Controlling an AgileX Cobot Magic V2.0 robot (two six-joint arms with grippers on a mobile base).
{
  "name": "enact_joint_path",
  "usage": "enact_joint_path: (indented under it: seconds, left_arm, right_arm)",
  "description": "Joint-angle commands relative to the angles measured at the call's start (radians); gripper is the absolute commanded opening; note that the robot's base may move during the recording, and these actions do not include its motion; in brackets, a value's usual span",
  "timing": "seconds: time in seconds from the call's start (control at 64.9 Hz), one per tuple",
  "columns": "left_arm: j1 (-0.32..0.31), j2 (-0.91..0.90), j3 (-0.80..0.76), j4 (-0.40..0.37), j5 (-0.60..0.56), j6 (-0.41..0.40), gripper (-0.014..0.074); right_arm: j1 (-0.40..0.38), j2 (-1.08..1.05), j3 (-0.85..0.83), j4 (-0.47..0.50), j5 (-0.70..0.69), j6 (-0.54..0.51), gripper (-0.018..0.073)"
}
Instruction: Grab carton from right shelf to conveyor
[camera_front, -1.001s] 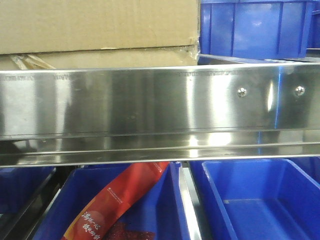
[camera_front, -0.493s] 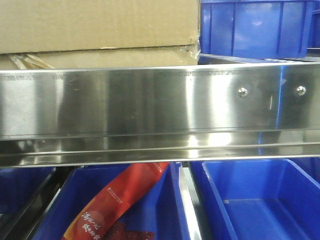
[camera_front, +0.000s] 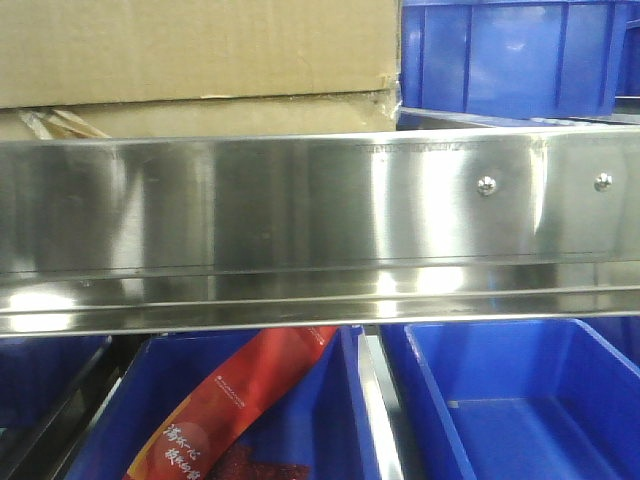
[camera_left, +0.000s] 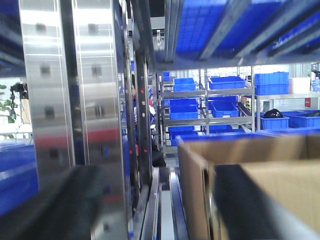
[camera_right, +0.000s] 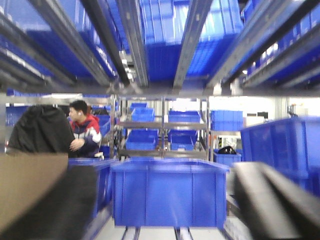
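a brushed steel shelf rail (camera_front: 300, 220) runs across the middle of the frame, catching glare, with blue bins (camera_front: 520, 350) in the row beneath. in the right wrist view, steel racks (camera_right: 150, 124) stand in white light, a man (camera_right: 82, 132) in a red jacket at centre left.

Brushed, mirror-glossy metal is shown by the long stainless-steel shelf rail (camera_front: 300, 220), matt, slightly rough paperboard by the brown cardboard carton (camera_front: 190, 50), smooth, faintly shiny plastic by the blue moulded bins (camera_front: 500, 60), and glossy film by the red printed packet (camera_front: 235, 395).
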Motion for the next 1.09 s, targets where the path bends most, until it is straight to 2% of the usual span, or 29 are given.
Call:
enact_joint_path:
  seconds: [0.0, 0.154, 0.262, 0.401, 0.539, 0.678, 0.739, 0.863, 1.032, 1.078]
  left_arm:
    - [0.003, 0.071, -0.079, -0.003, 0.028, 0.000, 0.0494]
    - [0.000, 0.211, -0.184, -0.041, 0.047, 0.000, 0.0521]
    - [-0.063, 0.300, -0.278, -0.054, 0.111, 0.011, 0.0519]
    - [-0.186, 0.424, -0.397, -0.054, 0.213, 0.076, 0.0519]
    - [-0.308, 0.542, -0.490, -0.056, 0.278, 0.075, 0.0519]
    - [-0.384, 0.650, -0.579, -0.056, 0.336, 0.075, 0.0519]
    - [-0.386, 0.699, -0.623, -0.056, 0.370, 0.059, 0.0519]
    - [-0.369, 0.795, -0.728, -0.047, 0.466, -0.025, 0.0519]
    - [-0.330, 0.918, -0.908, -0.045, 0.599, -0.072, 0.0519]
    - [-0.318, 0.949, -0.952, -0.023, 0.630, -0.114, 0.0519]
  right_arm:
    - [0.009, 0.063, -0.042, 0.003, -0.024, -0.004, 0.0563]
    - [0.067, 0.199, -0.067, 0.003, -0.122, -0.004, 0.0559]
    - [0.145, 0.320, -0.134, 0.003, -0.125, -0.004, 0.0559]
    - [0.294, 0.493, -0.312, 0.003, 0.005, -0.004, 0.0559]
    - [0.441, 0.679, -0.510, 0.003, 0.138, -0.004, 0.0559]
    - [0.546, 0.877, -0.749, 0.003, 0.301, -0.004, 0.0559]
    - [0.553, 0.972, -0.868, 0.003, 0.423, -0.004, 0.0559]
    - [0.553, 1.125, -1.115, 0.003, 0.683, 0.008, 0.0559]
    - [0.542, 1.305, -1.406, 0.003, 0.904, 0.044, 0.0559]
    - [0.537, 1.347, -1.478, -0.003, 0.956, 0.069, 0.0559]
